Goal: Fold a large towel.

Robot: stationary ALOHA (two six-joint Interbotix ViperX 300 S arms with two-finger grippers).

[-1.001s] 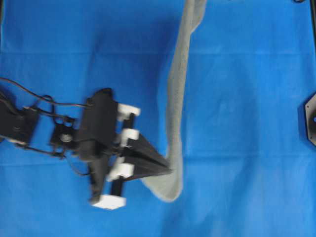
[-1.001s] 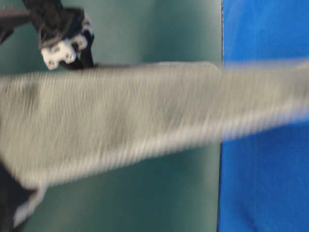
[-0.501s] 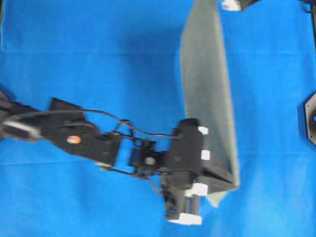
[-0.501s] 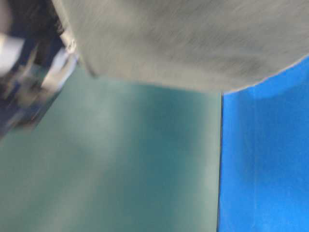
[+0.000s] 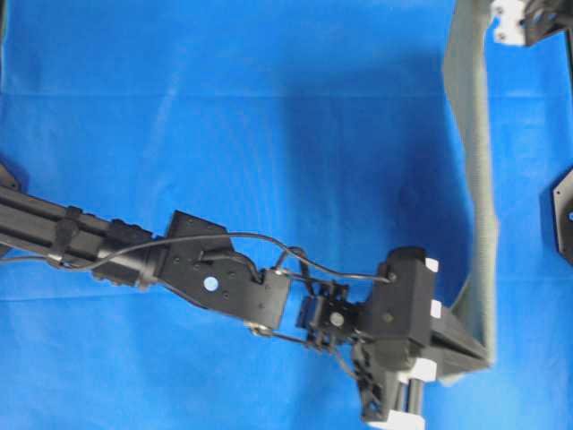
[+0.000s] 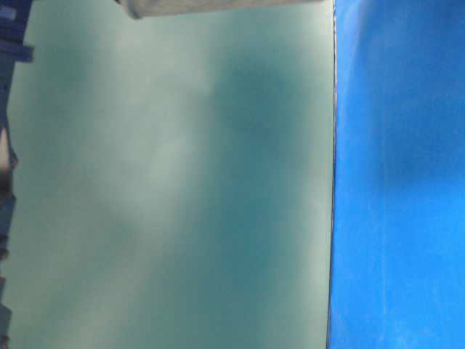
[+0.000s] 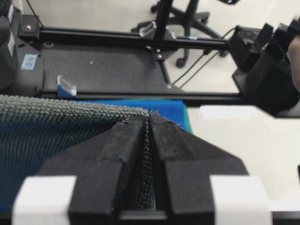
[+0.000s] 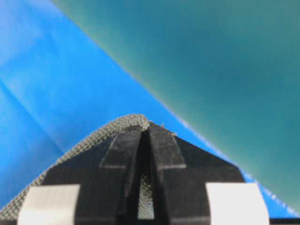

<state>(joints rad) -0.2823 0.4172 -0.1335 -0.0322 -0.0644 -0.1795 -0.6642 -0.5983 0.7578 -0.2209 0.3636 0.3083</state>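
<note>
- Overhead view: the towel (image 5: 476, 170) hangs as a narrow grey-green strip on the right side of the scene, running from the top edge down to the lower right, above the bright blue sheet (image 5: 224, 134) that covers the surface.
- Overhead view: the left arm reaches across from the left edge, and the left gripper (image 5: 474, 349) is at the lower end of the strip, touching the cloth; the jaws themselves are hard to read from above.
- Overhead view: the right gripper (image 5: 501, 22) sits at the top right corner, just beside the upper end of the towel, only partly in the picture.
- Table-level view: only a pale grey edge of the towel (image 6: 218, 7) shows along the top; below it lie a green surface (image 6: 167, 189) on the left and the blue sheet (image 6: 399, 182) on the right.
- Left wrist view: the left gripper (image 7: 149, 123) has its black fingers (image 7: 117, 150) pressed together on a corner of the towel (image 7: 51, 122), whose terry weave fills the narrow slit between them and spreads off to the left.
- Right wrist view: the right gripper (image 8: 145, 129) is likewise pinched on the towel (image 8: 93, 138), cloth showing between the fingers (image 8: 164, 150) and curving away to the lower left, over blue sheet (image 8: 42, 84) and green surface (image 8: 211, 61).
</note>
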